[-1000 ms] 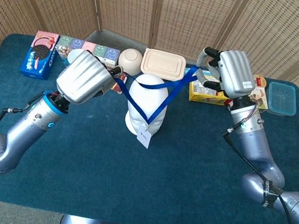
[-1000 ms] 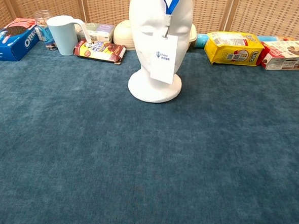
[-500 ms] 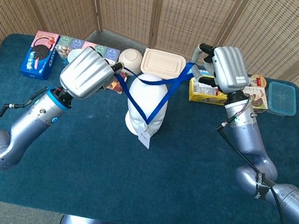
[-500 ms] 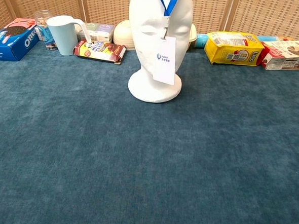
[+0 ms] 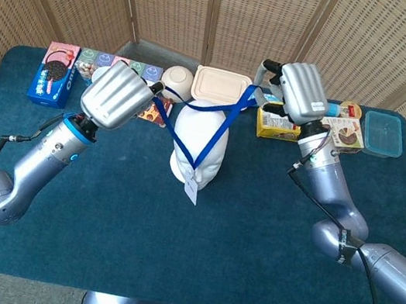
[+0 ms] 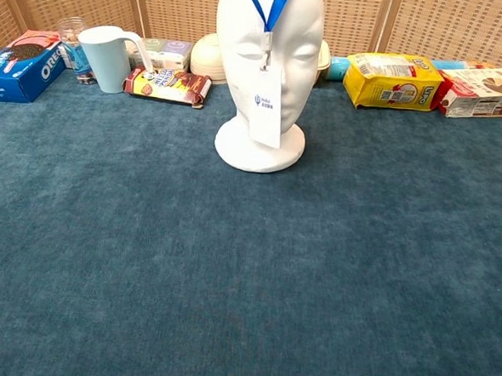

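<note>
A white foam mannequin head [image 5: 198, 142] [image 6: 265, 69] stands upright on the blue table cloth. A blue lanyard [image 5: 218, 133] [image 6: 267, 1] is stretched over the top of the head, and its white badge card [image 5: 191, 190] [image 6: 267, 111] hangs down the face. My left hand [image 5: 115, 96] holds the lanyard's left end above and left of the head. My right hand [image 5: 299, 90] holds the right end, up and to the right of the head. Neither hand shows in the chest view.
Along the table's back edge lie an Oreo box [image 5: 54, 73], small cartons [image 5: 142, 70], a pale mug [image 6: 110, 57], a chocolate bar pack [image 6: 167, 84], a cream bowl [image 5: 176, 81], a beige lidded box [image 5: 221, 87], a yellow snack bag [image 6: 388, 80] and a blue lidded container [image 5: 383, 133].
Both hands moved slightly down with the lanyard. The strap now runs lower over the head, and the badge card has sunk and swung slightly left on the face.
</note>
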`<state>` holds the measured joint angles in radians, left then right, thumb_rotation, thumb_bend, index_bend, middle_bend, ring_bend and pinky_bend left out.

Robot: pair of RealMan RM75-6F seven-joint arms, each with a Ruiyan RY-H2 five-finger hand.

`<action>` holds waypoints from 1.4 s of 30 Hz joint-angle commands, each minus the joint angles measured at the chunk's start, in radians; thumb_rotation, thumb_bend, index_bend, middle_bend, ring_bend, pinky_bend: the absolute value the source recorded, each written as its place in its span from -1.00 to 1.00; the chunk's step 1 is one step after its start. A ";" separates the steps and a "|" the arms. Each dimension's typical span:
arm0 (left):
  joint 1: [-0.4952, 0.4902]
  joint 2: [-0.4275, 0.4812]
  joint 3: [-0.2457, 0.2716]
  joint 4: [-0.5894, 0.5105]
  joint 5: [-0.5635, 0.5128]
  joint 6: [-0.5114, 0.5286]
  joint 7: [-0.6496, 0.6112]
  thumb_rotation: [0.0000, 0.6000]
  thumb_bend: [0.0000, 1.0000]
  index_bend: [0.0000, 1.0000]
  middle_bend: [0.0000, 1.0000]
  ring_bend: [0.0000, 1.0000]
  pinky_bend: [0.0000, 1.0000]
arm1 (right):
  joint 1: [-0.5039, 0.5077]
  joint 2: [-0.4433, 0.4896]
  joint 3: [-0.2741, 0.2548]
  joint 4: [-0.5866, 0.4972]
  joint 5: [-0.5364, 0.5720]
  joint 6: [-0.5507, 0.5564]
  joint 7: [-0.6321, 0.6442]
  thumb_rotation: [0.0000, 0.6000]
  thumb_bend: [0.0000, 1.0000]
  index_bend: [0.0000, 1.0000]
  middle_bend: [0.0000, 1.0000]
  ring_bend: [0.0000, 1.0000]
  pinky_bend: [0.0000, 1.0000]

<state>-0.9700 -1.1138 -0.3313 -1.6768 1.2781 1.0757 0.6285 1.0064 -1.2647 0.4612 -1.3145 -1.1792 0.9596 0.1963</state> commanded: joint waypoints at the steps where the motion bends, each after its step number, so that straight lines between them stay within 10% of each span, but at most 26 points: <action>1: -0.005 0.004 0.005 0.007 0.003 -0.006 0.009 0.90 -0.05 0.23 1.00 1.00 1.00 | 0.004 -0.006 -0.002 0.008 -0.002 -0.003 0.003 1.00 -0.08 0.62 1.00 1.00 1.00; 42: 0.016 0.017 0.082 -0.061 -0.061 -0.031 0.087 0.89 -0.05 0.25 1.00 1.00 1.00 | -0.058 -0.027 -0.061 0.066 -0.013 -0.006 0.040 1.00 -0.08 0.62 1.00 1.00 1.00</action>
<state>-0.9553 -1.0965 -0.2512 -1.7378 1.2168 1.0441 0.7151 0.9494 -1.2910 0.4010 -1.2502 -1.1913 0.9530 0.2357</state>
